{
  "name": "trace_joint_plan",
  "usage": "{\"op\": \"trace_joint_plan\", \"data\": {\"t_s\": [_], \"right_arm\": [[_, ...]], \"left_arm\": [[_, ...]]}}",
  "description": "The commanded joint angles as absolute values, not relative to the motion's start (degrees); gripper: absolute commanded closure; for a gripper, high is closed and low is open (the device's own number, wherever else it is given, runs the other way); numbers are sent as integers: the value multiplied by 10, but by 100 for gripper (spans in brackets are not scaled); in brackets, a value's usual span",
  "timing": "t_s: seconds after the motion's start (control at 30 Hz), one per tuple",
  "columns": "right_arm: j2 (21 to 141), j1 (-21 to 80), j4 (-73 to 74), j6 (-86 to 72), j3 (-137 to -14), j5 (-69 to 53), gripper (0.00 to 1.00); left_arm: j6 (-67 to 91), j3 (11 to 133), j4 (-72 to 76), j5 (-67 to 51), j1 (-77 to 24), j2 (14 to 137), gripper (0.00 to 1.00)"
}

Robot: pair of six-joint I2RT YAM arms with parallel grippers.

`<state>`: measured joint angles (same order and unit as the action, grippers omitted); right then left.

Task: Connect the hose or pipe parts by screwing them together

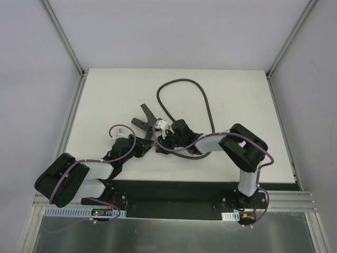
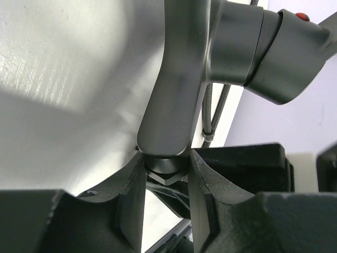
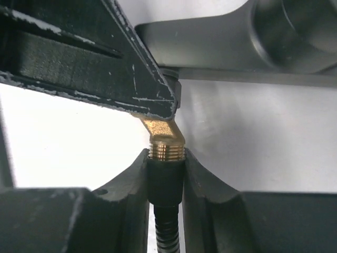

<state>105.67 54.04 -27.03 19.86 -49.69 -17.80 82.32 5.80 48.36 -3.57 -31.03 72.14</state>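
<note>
The dark-grey hose (image 1: 184,80) loops across the far half of the table and comes back to the middle. There the forked fitting (image 1: 145,117) lies between both grippers. My left gripper (image 1: 143,147) is shut on the fitting (image 2: 174,79), its jaws clamped at the hex collar under the grey body. My right gripper (image 3: 166,158) is shut on the hose's dark end collar (image 3: 166,182). That collar meets the fitting's brass threaded tip (image 3: 166,150), with several threads still showing. In the top view, the joint shows as a small brass glint between my grippers.
A stretch of the hose (image 2: 215,113) shows behind the fitting in the left wrist view. The left gripper's finger (image 3: 79,52) fills the upper left of the right wrist view. White walls enclose the table (image 1: 105,105) on three sides.
</note>
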Motion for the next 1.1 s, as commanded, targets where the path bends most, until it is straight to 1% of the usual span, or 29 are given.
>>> {"op": "trace_joint_plan", "data": {"t_s": [0.0, 0.03, 0.13, 0.23, 0.27, 0.3, 0.33, 0.37, 0.43, 0.47, 0.5, 0.53, 0.6, 0.67, 0.73, 0.77, 0.83, 0.87, 0.97, 1.07], "right_arm": [[1104, 473, -494, -14, -517, -467, 99], [1113, 465, -553, -41, -515, -481, 99], [1149, 440, -656, -138, -508, -493, 98], [1165, 426, -682, -167, -500, -490, 79], [1160, 425, -679, -164, -497, -489, 75], [1155, 425, -672, -158, -489, -480, 64], [1146, 424, -645, -149, -483, -471, 57], [1123, 424, -626, -118, -476, -458, 45], [1091, 425, -568, -85, -448, -405, 32], [1056, 425, -544, -45, -440, -382, 22], [1038, 425, -521, -29, -422, -328, 19], [1006, 425, -481, -12, -415, -304, 18], [973, 425, -434, 38, -405, -252, 11], [927, 432, -361, 70, -402, -223, 7], [891, 467, -298, 135, -399, -155, 7], [884, 498, -282, 161, -399, -94, 7], [882, 528, -265, 217, -397, -35, 10], [886, 553, -267, 228, -393, 29, 13], [906, 597, -267, 261, -396, 106, 19], [918, 642, -273, 284, -400, 164, 24]], "left_arm": [[791, 54, 538, -69, -323, 735, 100], [789, 54, 538, -67, -323, 737, 100], [790, 55, 538, -64, -323, 748, 100], [795, 58, 538, -62, -323, 761, 100], [795, 58, 537, -62, -323, 765, 100], [796, 59, 537, -61, -323, 766, 100], [796, 61, 536, -60, -323, 766, 100], [796, 62, 534, -58, -323, 766, 100], [797, 70, 517, -59, -323, 765, 100], [797, 73, 509, -60, -323, 764, 100], [798, 80, 500, -59, -323, 763, 100], [798, 83, 491, -61, -323, 761, 100], [802, 86, 478, -61, -323, 761, 100], [802, 87, 477, -62, -323, 759, 100], [805, 89, 477, -63, -323, 757, 100], [806, 89, 476, -63, -323, 754, 100], [806, 94, 474, -67, -323, 751, 100], [804, 97, 472, -71, -323, 752, 100], [809, 105, 468, -78, -323, 751, 100], [814, 112, 455, -88, -323, 747, 100]]}}
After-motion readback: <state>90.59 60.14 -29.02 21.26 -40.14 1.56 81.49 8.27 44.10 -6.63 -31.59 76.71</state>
